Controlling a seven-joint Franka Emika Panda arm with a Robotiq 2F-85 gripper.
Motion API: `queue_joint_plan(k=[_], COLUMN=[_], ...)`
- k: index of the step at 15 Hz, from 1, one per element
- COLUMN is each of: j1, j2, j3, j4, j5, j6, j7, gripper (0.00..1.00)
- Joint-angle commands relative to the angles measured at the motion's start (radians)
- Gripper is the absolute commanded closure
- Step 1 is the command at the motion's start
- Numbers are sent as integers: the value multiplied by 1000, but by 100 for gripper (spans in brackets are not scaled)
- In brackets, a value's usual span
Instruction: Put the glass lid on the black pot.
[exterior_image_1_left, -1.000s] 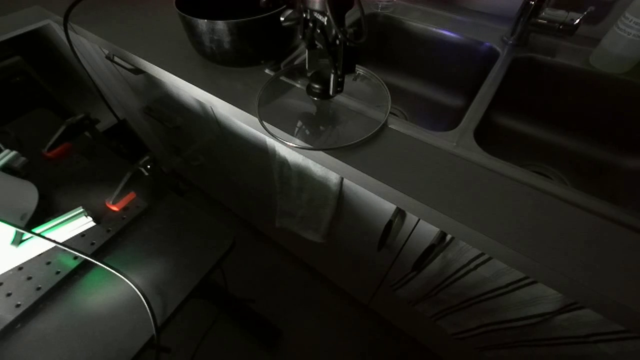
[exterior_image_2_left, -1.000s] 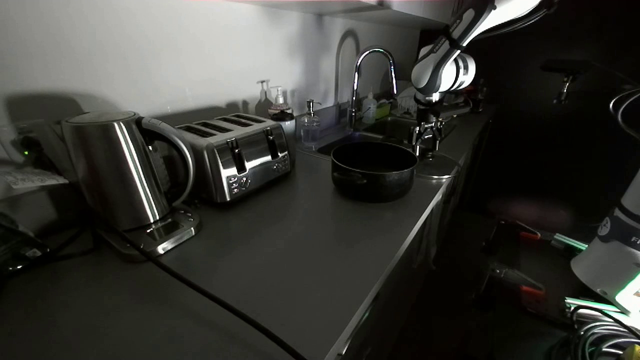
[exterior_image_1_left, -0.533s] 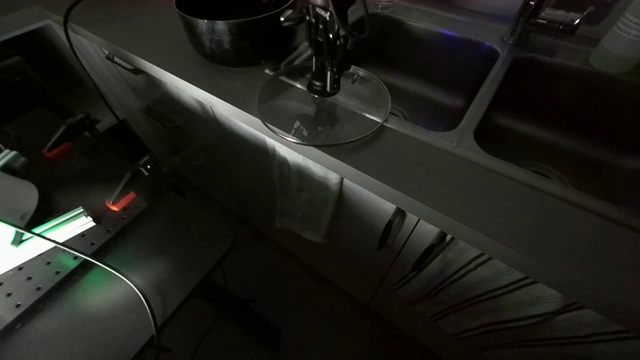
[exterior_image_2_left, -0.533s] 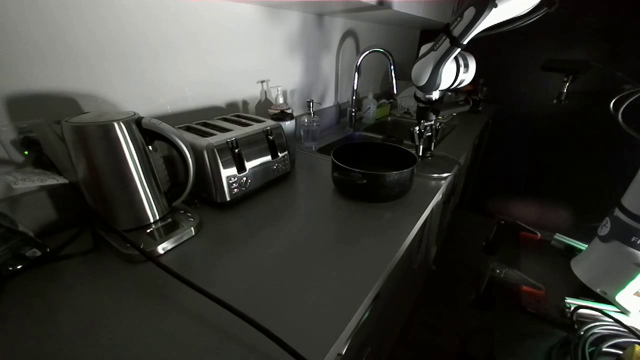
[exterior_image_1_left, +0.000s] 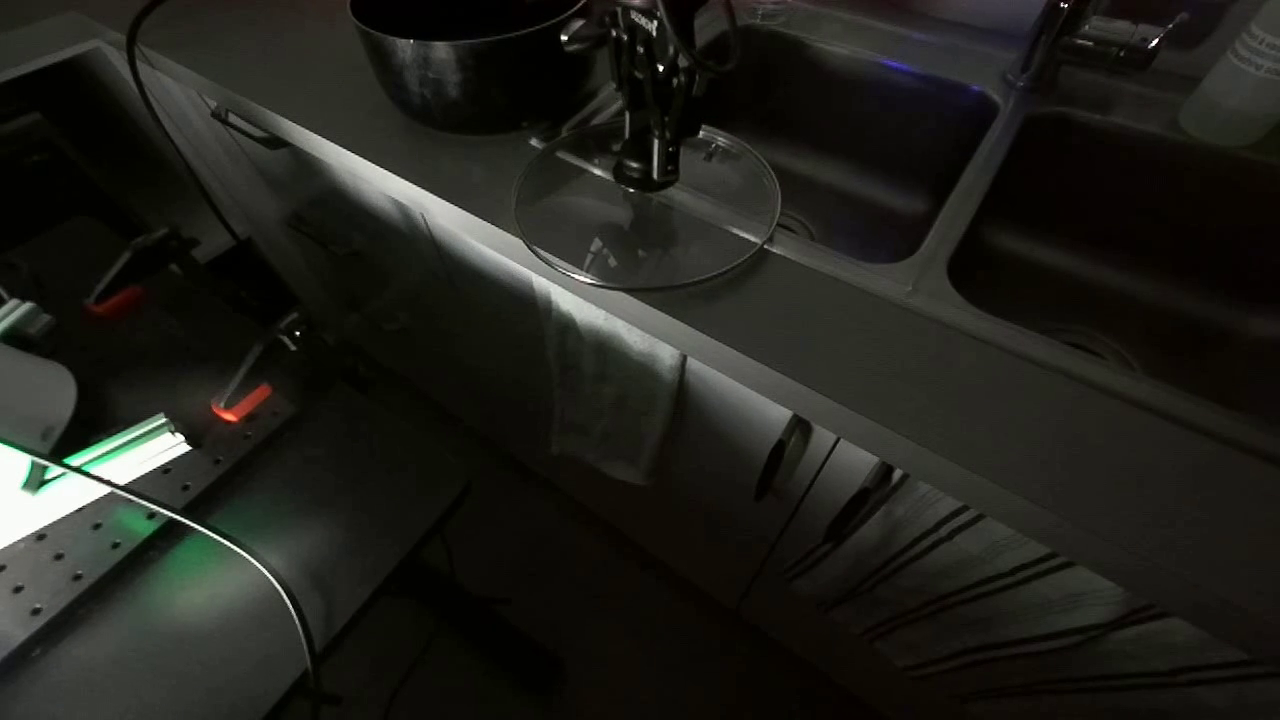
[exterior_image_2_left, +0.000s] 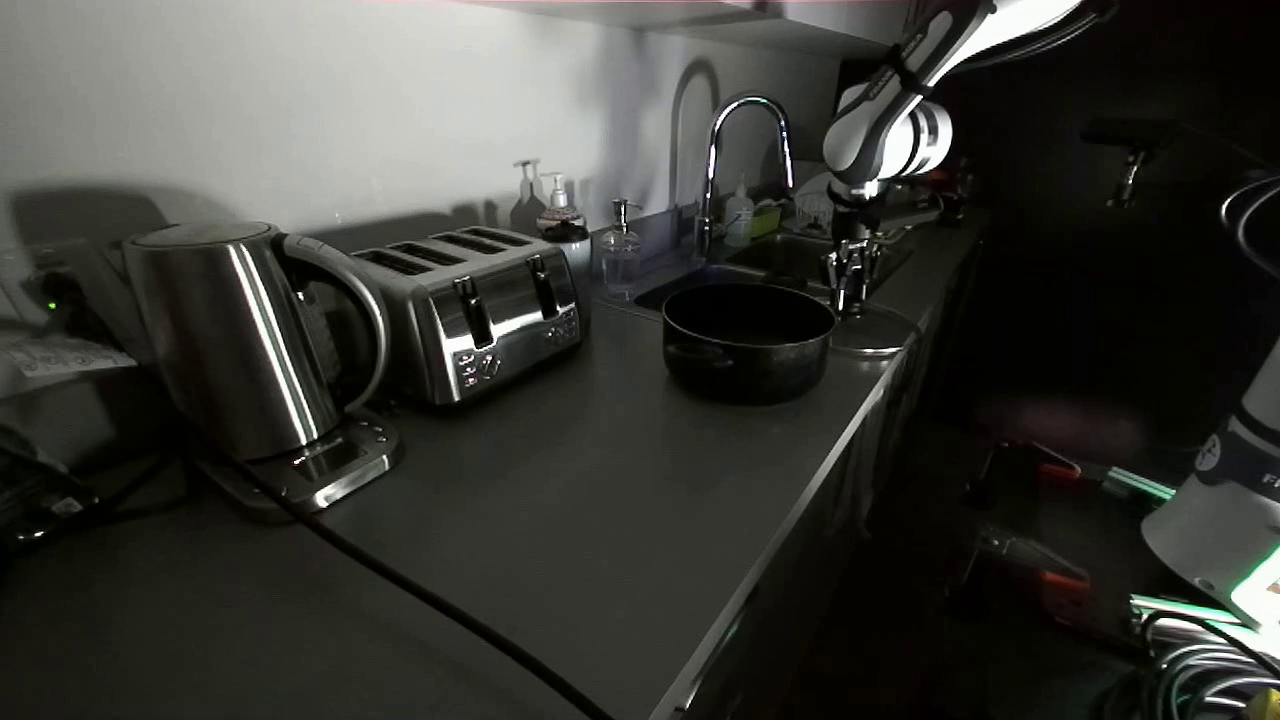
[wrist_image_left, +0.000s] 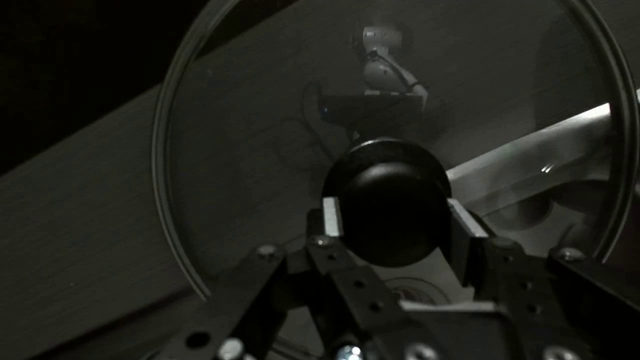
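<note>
The glass lid (exterior_image_1_left: 710, 240) is level at the counter's front edge, beside the sink, in both exterior views. My gripper (wrist_image_left: 398, 217) points down over its middle. In the wrist view its fingers (wrist_image_left: 331, 217) stand on either side of the round dark knob (wrist_image_left: 392, 195), shut on it. Whether the lid rests on the counter or hangs just above it, I cannot tell. The black pot (exterior_image_2_left: 745, 365) stands upright and uncovered close to the lid; in an exterior view the pot (exterior_image_1_left: 470, 85) is cut off by the top of the picture.
Two sink basins (exterior_image_1_left: 850, 150) with a tall faucet (exterior_image_2_left: 712, 170) lie behind the lid. A toaster (exterior_image_2_left: 490, 310), a kettle (exterior_image_2_left: 220, 340) and a soap dispenser (exterior_image_2_left: 620, 255) stand along the wall. A black cable (exterior_image_2_left: 420, 590) crosses the counter, and a towel (exterior_image_1_left: 615, 400) hangs below its front edge.
The fingers have come together onto the knob. The lid's near rim has shifted slightly, away from the counter's front edge. The pot has stayed where it was.
</note>
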Motion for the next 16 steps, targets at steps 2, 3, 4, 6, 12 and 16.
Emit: queue_joint_plan(k=[2,3,4,6,12,16], j1=[10,10,12,12,11,6], j2=[-124,-144,-167,-202,-253,-237], j3=[3,5,4,2,-1,-6], j4=[-72,-81,-90,-102,-128,-117], j5=[-31,-32,-36,-39,-62,-63], j6=[13,13,11,7,1,-7], j7=[-12,-16,-17,-18,-15,-9], gripper=[75,75,75,75,75,75])
